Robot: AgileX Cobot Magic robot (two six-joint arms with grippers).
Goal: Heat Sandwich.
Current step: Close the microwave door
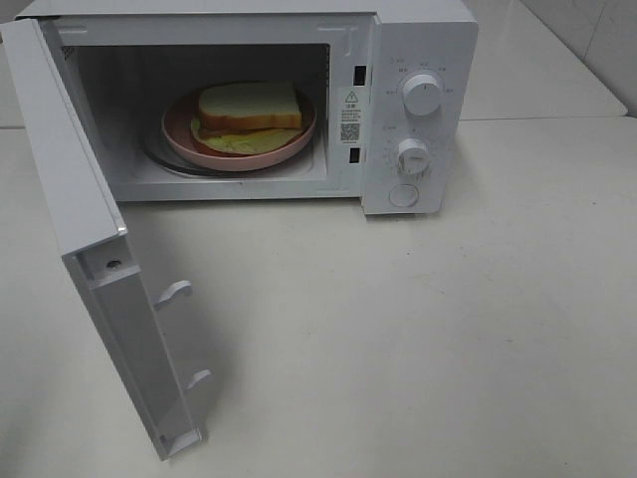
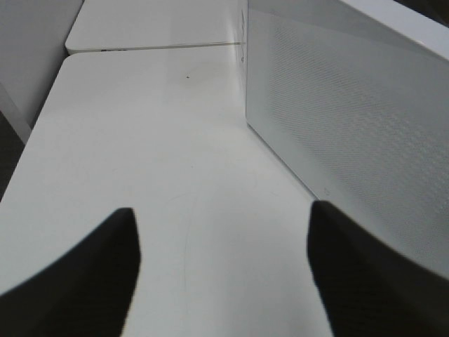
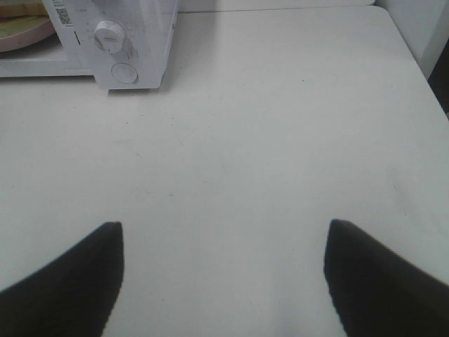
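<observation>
Sitting in the upper middle of the overhead frame, the sandwich (image 1: 249, 108) rests on a pink plate (image 1: 182, 139) inside a white microwave (image 1: 428, 30). The microwave's door (image 1: 70, 189) hangs wide open toward the lower left of the frame, with two latch hooks (image 1: 174, 292) sticking out of its inner edge. Two round knobs (image 1: 422, 95) and a round button (image 1: 404, 195) line the control panel to the right of the cavity. The microwave stands on a white matte table (image 1: 398, 349) that fills the rest of the frame, marked only by faint scuffs. Across the upper right a thin seam shows where a second white surface butts against it, and pale wall tiles (image 1: 597, 40) close off that corner. The left gripper (image 2: 221, 270) hovers over bare tabletop near a dotted white panel of the microwave, its dark fingers (image 2: 91, 281) spread apart with nothing between them. The right gripper (image 3: 223, 277) is likewise spread wide and holds nothing, over open tabletop well apart from the microwave's front.
</observation>
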